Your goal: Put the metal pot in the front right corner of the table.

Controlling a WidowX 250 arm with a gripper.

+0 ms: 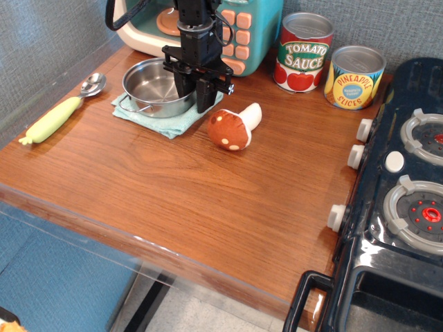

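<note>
While the gripper [196, 95] pinches the right rim of the metal pot [158, 87], its jaws drawn close, the pot sits on a teal cloth [173, 115] at the table's [208, 187] back left. Just right of the gripper lies a toy mushroom [234, 127].

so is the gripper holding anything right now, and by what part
The gripper is shut on the metal pot, pinching its right rim, one finger inside the bowl and one outside. The pot sits on the teal cloth, not yet lifted.
</note>
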